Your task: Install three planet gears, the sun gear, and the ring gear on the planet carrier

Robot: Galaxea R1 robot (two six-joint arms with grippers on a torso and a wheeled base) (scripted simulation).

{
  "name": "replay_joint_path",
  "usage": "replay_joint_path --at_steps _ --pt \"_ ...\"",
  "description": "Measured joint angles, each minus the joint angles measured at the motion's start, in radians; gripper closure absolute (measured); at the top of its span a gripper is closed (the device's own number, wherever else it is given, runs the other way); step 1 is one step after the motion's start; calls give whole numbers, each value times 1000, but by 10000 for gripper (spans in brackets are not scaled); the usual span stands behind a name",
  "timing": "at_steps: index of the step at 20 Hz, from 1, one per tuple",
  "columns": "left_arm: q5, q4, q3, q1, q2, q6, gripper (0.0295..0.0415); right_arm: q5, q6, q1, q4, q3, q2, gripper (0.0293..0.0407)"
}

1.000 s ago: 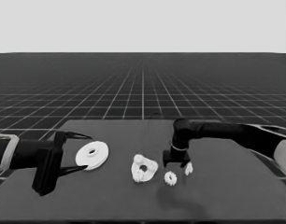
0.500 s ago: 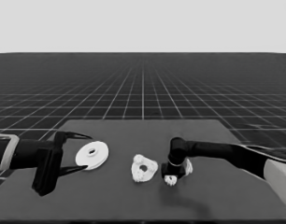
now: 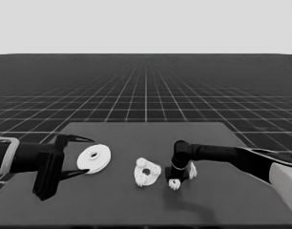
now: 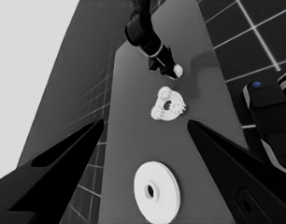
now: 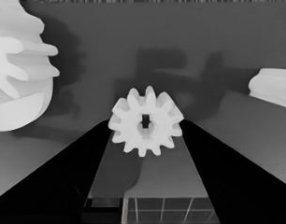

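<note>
**Right claw closed around a loose gear beside the half-filled carrier**

The bench (image 3: pixel 136 210) carried everything in a loose row, which kept each part within reach of one arm or the other. Largest of the parts, the larger round part (image 3: pixel 94 158) lay flat near the bench's left end, between the spread fingers of the left claw (image 3: pixel 81 157); that arm looked parked, and the part sat on the bench rather than being held, probably because it goes on last, over the gears.

Near the middle lay the smaller round part (image 3: pixel 147 172), with at least two small gears (image 4: pixel 165 93) seated on it around its centre hole, so the assembly appeared partly done.

Just to its right, the right claw (image 3: pixel 174 182) reached down to the bench, and its wrist view showed one gear (image 5: pixel 146 121) sitting between the two fingertips, both fingers meeting its teeth, pinching it. I judged this to be a pick-up for the next seat on the smaller round part. Another white part (image 3: pixel 192 170) lay just beside that claw, likely waiting its turn.
</note>
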Motion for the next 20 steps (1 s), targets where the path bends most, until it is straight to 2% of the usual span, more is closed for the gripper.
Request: replay_joint_path --at_steps 2,5,10,12,13,16,20 --pt "0 0 0 0 0 0 326 -51 61 136 133 104 -29 390" --pt "0 0 0 0 0 0 326 -60 75 208 201 124 -33 390" --pt "0 0 0 0 0 0 326 -62 77 224 217 126 -34 390" --pt "0 0 0 0 0 0 326 -65 81 241 235 -167 252 390" --pt "0 0 0 0 0 0 326 -61 55 244 239 -259 327 390" --pt "0 0 0 0 0 0 326 -54 11 246 243 -383 410 390" --pt "0 0 0 0 0 0 326 -52 -2 246 244 -415 428 390"
